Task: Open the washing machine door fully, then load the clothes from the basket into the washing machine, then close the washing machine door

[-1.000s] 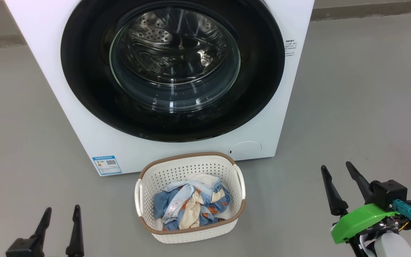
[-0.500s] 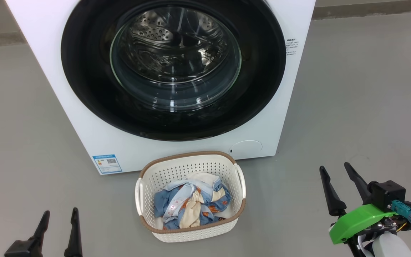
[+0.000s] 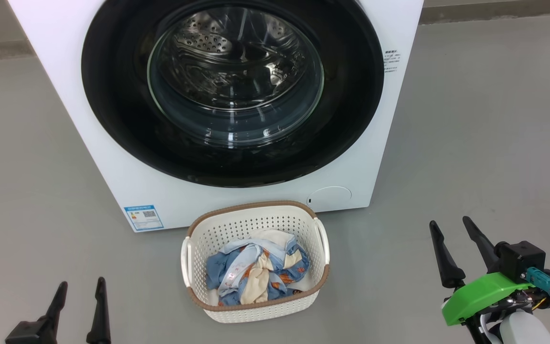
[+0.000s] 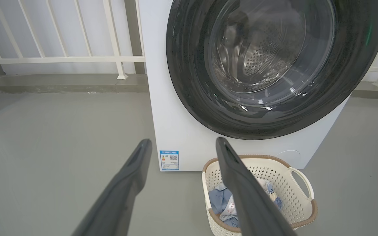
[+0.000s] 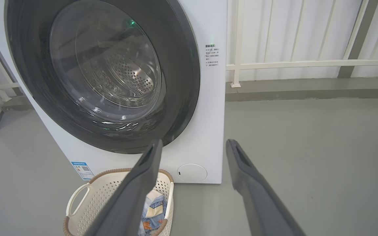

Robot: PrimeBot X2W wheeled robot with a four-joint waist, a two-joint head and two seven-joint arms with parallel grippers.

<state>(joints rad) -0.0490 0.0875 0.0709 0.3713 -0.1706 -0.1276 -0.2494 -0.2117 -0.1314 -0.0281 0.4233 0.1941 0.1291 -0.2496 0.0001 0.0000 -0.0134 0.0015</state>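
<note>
Blue, orange-printed clothes; cream basket, brown rim.

Floor: smooth, plain grey, matt finish. Kerb: low grey raised strip along the far edge of the floor. Railing: cream-white, one horizontal rail crossed by thin upright bars, with its feet resting on the kerb. Post: grey-brown, upright, standing among the bars. Wall: pale, behind the railing.

Wide-apart L tool; basket w/ clothes under closed door
</note>
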